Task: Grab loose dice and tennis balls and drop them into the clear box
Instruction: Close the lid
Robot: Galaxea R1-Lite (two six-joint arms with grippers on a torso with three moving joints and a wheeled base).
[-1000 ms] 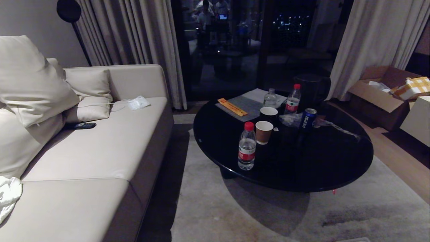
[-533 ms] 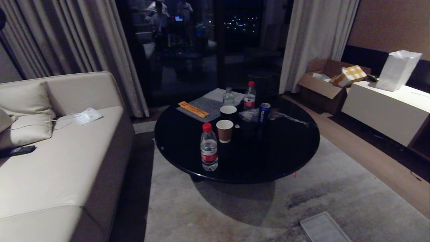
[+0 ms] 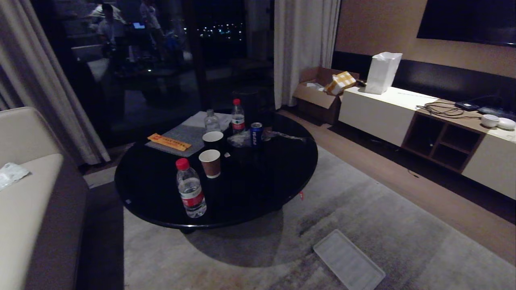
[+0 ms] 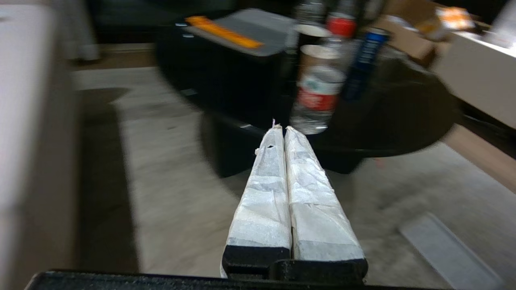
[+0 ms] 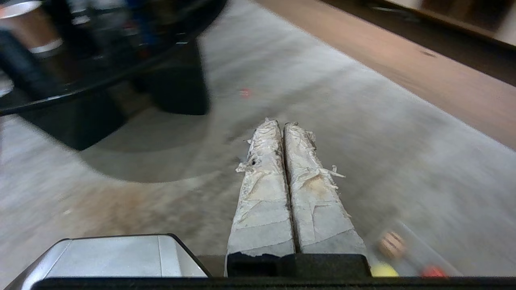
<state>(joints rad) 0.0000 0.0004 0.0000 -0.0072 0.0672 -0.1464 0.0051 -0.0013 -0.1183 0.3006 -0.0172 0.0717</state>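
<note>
Left pincer (image 4: 284,128) and right pincer (image 5: 282,123) (both tape-wrapped) are closed, empty, above carpet (image 3: 363,201).

A living room or hotel-suite lounge, at night

A round black coffee table (image 3: 225,189) stands on a grey carpet (image 3: 363,217), with water bottles (image 3: 190,193), paper cups (image 3: 211,163) and a cola can (image 3: 256,134) on it. Left of the table is a beige sofa (image 3: 24,193); behind it, curtains (image 3: 304,44) frame dark glass doors (image 3: 161,60); to its right, a low white sideboard (image 3: 403,117) runs along the wall under a wall-mounted screen (image 3: 467,20).
</note>
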